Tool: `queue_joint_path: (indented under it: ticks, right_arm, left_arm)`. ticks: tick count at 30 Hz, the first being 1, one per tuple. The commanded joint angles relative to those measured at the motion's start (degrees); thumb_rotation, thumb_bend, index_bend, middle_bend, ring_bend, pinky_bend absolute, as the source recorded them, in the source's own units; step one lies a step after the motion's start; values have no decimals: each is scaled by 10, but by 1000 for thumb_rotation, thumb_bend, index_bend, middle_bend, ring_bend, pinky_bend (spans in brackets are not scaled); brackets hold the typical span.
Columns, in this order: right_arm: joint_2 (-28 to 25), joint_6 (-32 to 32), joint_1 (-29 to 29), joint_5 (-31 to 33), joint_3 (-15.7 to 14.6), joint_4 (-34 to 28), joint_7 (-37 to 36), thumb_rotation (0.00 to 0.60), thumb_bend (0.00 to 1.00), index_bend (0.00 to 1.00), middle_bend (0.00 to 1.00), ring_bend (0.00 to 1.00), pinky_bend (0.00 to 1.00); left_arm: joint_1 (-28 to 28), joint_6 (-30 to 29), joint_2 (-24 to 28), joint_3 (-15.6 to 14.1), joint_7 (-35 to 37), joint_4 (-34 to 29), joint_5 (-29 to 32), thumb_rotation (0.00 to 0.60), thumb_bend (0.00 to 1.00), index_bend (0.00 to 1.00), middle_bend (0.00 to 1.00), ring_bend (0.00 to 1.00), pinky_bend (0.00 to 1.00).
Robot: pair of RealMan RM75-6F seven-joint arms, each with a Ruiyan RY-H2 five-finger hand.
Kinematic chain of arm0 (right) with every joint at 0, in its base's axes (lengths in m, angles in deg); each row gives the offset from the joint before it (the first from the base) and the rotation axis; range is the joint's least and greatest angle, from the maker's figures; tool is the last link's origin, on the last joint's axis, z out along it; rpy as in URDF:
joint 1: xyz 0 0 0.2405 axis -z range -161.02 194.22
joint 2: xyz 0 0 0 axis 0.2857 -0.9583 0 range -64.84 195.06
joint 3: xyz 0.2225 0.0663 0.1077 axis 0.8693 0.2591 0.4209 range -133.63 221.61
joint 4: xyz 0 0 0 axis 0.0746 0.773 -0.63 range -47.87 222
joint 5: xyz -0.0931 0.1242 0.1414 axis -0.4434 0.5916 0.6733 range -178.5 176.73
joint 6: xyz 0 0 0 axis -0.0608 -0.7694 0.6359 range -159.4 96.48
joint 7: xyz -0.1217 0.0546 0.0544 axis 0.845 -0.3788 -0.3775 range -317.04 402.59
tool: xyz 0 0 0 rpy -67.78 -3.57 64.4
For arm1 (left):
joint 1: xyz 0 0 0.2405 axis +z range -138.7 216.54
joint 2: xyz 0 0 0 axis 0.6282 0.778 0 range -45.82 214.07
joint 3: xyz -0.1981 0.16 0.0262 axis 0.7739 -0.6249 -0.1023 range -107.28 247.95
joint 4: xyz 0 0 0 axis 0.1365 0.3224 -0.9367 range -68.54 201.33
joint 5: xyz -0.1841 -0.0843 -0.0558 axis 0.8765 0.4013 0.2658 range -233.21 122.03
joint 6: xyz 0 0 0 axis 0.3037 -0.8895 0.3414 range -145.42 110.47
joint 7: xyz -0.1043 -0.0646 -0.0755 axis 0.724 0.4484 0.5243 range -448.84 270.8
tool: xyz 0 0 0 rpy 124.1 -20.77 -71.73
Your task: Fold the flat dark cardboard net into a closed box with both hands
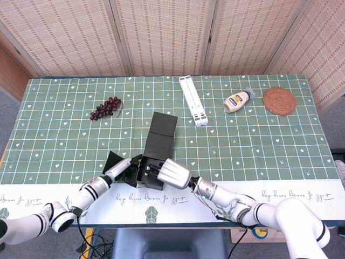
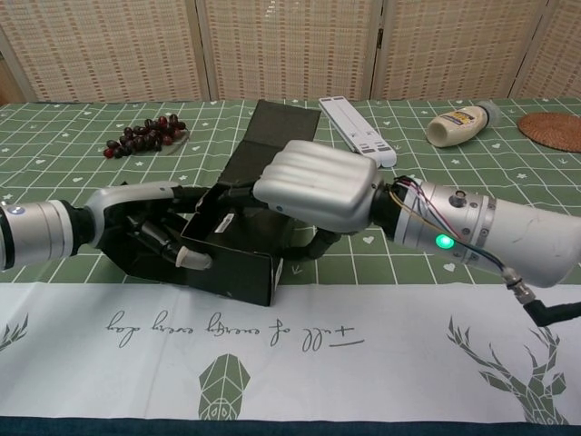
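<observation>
The dark cardboard net (image 1: 150, 174) stands partly folded into an open box near the table's front edge. Its long lid flap (image 1: 161, 129) stretches away toward the table's middle. In the chest view the box body (image 2: 238, 263) lies between both hands, with the flap (image 2: 270, 127) behind it. My left hand (image 1: 123, 170) (image 2: 152, 229) grips the box's left side, fingers curled around a side flap. My right hand (image 1: 172, 172) (image 2: 318, 186) arches over the box's right side. Its fingers hook into the opening and its thumb lies against the outer wall. The inside of the box is hidden.
A bunch of dark grapes (image 1: 105, 108) lies at the back left. A white folding stand (image 1: 193, 101), a mayonnaise bottle (image 1: 237, 100) and a round woven coaster (image 1: 279, 101) lie at the back right. The white printed strip of the tablecloth (image 2: 290, 336) runs along the front edge.
</observation>
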Motion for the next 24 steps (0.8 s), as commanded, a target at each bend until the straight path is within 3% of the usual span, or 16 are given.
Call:
queue_joint_path:
  ticks: [1, 11, 24]
  right_arm:
    - [-2, 4, -4, -1, 0, -3, 2, 600, 303, 248, 314, 675, 1000]
    - [-11, 25, -16, -5, -3, -12, 9, 600, 389, 388, 387, 688, 1000]
    - [-27, 46, -29, -6, -7, -23, 0, 600, 529, 703, 670, 735, 1000]
  left_arm:
    - [0, 0, 0, 0, 1, -1, 0, 600, 112, 136, 154, 548, 899]
    - [1, 0, -5, 3, 7, -2, 6, 600, 112, 166, 154, 553, 899]
    - [0, -1, 1, 0, 15, -11, 1, 600, 112, 169, 154, 553, 899]
